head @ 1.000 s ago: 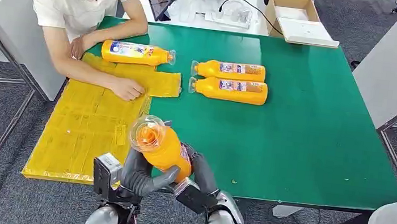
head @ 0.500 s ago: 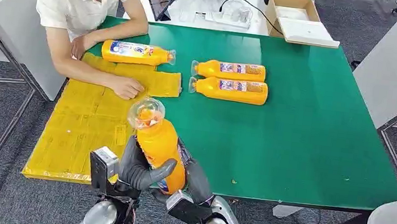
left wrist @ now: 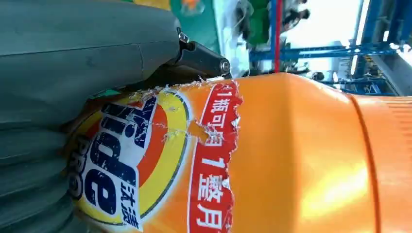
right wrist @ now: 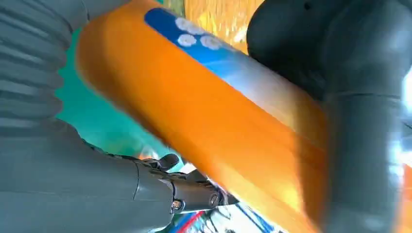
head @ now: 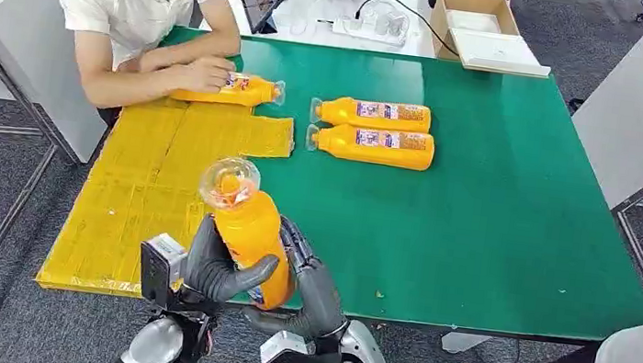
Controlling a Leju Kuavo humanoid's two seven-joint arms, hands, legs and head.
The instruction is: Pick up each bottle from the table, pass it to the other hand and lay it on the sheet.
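Left hand (head: 219,266) grips the upright orange bottle (head: 247,228) at the table's (head: 499,213) near edge; right hand (head: 309,287) spread beside it

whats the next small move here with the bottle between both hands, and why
Probably ease the right hand away: the left hand already wraps the held bottle, and the yellow sheet lies on that hand's side.

two bottles (head: 372,130) side by side mid-table (head: 499,213), sheet (head: 146,188) at left edge, third bottle (head: 232,89) behind sheet
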